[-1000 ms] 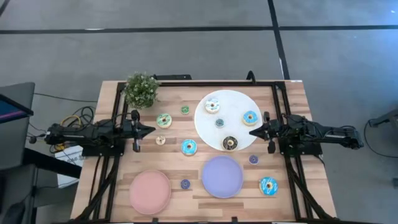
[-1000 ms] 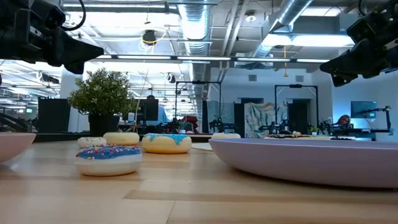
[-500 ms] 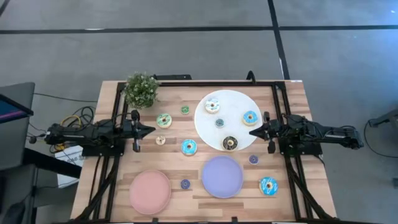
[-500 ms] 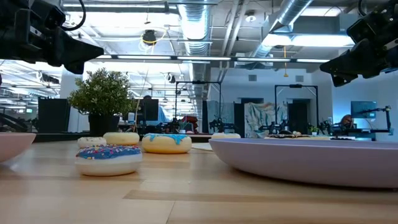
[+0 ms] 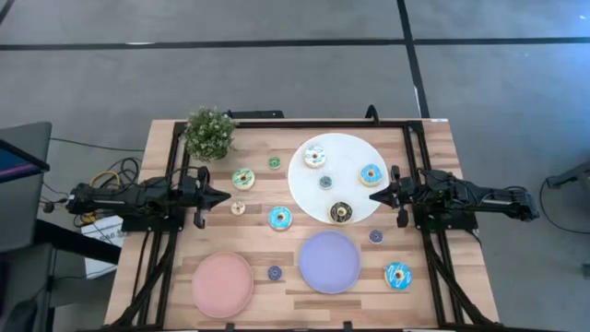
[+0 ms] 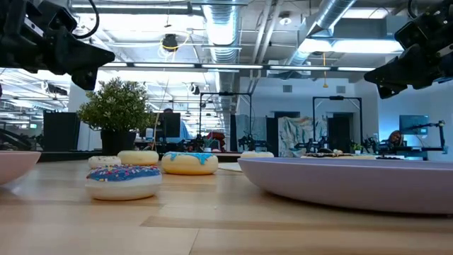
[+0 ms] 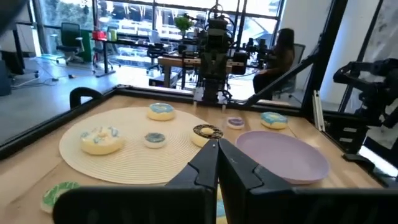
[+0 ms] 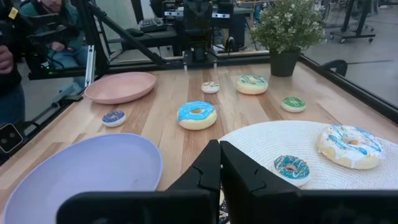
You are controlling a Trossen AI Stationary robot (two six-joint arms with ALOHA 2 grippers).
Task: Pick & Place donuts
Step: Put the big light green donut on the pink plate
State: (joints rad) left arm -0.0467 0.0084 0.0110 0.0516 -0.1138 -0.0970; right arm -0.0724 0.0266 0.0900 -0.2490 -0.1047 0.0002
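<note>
Pressed together and holding nothing, the left gripper (image 5: 224, 195) hangs over the table's (image 5: 433, 138) left edge while its twin, the right gripper (image 5: 374, 195), likewise shut and empty, hangs at the right edge beside the white plate (image 5: 355, 149), with the donut sorting seemingly barely begun. Reading left to right: the pink plate (image 5: 222, 285) sits bare near the front, and loose on the wood lie a green-iced donut (image 5: 243, 178), a tiny cream one (image 5: 238, 208), a tiny green one (image 5: 275, 162), a blue-iced donut (image 5: 280, 218) and a tiny dark-blue one (image 5: 275, 273). The white plate already carries four (a white-and-blue donut (image 5: 315, 157), a tiny teal one (image 5: 325, 182), a chocolate one (image 5: 341, 213) and a blue one (image 5: 371, 174)). The purple plate (image 5: 329, 262) is empty, with a tiny purple donut (image 5: 375, 236) and another blue donut (image 5: 398, 275) loose beside it. A potted plant (image 5: 209, 132) stands at the far left corner.
</note>
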